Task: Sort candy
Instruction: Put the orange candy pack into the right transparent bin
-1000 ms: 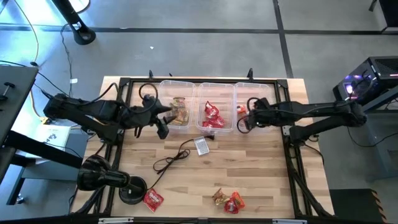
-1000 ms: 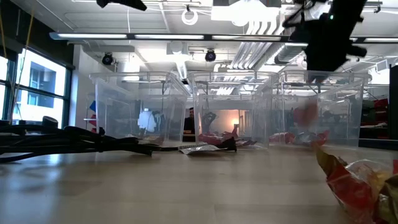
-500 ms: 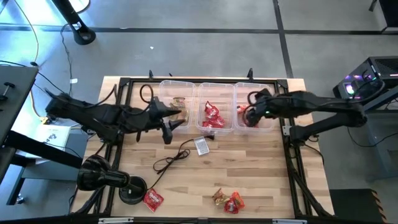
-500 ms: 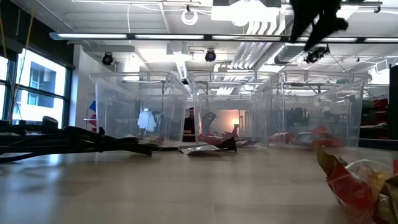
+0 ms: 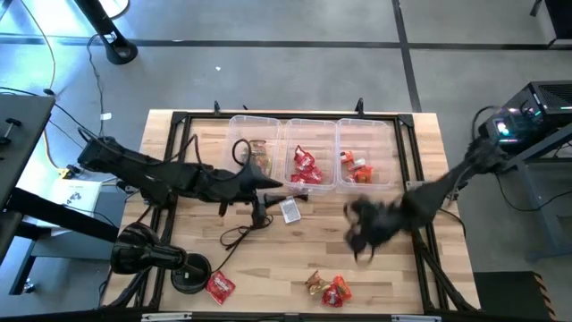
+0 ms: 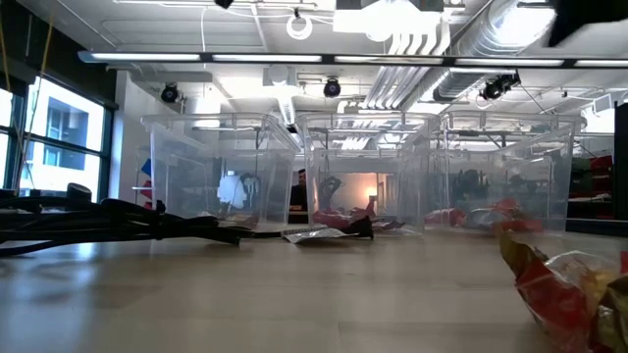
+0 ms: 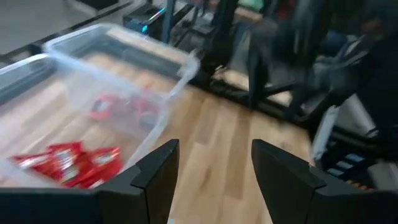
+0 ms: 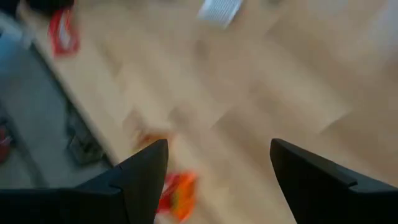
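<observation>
Looking down from the high view, I am seeing the right gripper (image 5: 360, 234) hanging over bare table (image 5: 393, 277) in front of the three clear bins (image 5: 309, 152), between them and the loose candy near the front edge. Its own wrist view is showing both fingers (image 8: 144, 168) spread wide apart with nothing between them, and blurred red and orange candy (image 8: 177, 194) lying on the wood beyond.

I am finding the left gripper (image 5: 261, 192) reaching in from the left side, hovering just in front of the bins beside the small grey tag (image 5: 290, 209) and its black cable (image 5: 243, 228). In the left wrist view its fingers (image 7: 157, 174) are also standing apart and empty, and red candy (image 7: 68, 163) is lying inside a clear bin just ahead of them.

I am seeing candy in all three bins: brown and gold pieces (image 5: 258, 156) in the left one, red pieces (image 5: 306, 166) in the middle one, orange-red pieces (image 5: 355, 165) in the right one. Four more pieces are lying loose on the table: one red piece (image 5: 220, 285) near the front left, and a brown-gold, a red and an orange piece together near the front centre. The low view is showing a crinkled wrapper (image 6: 564, 284) close to the camera.
</observation>
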Robot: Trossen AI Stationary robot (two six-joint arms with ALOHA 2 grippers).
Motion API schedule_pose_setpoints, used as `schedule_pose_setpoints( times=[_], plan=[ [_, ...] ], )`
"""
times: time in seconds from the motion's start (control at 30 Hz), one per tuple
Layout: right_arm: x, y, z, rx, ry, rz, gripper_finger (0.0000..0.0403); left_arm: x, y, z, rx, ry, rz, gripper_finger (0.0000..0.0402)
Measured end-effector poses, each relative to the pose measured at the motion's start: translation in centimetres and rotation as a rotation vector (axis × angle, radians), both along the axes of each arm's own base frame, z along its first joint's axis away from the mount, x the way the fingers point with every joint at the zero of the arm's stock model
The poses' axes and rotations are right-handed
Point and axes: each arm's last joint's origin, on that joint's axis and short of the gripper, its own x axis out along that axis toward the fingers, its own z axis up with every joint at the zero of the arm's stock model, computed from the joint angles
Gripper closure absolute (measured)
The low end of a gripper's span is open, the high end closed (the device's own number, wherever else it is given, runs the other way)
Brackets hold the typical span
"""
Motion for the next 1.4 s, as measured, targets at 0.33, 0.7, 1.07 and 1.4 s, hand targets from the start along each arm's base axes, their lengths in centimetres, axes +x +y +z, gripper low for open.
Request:
schedule_pose_setpoints(
  times=[0.33,0.7,1.07,1.4],
  plan=[
    [2.7,9.9,-11.4,0.175,0.212,0.081,0.0126,0.6,-0.5,-0.1,0.035,-0.025,-0.032,0.0206],
    [4.2,11.0,-16.2,0.143,0.273,0.051,0.0181,0.6,-0.2,0.0,0.009,-0.035,-0.022,0.0206],
    [2.5,9.4,-13.8,0.048,0.341,0.073,0.0369,-3.9,1.4,6.1,0.125,-0.305,0.028,0.0206],
    [-2.1,0.0,-0.2,-0.327,0.037,-0.285,0.0383,-4.0,2.6,6.2,0.17,-0.288,0.143,0.0206]
  ],
)
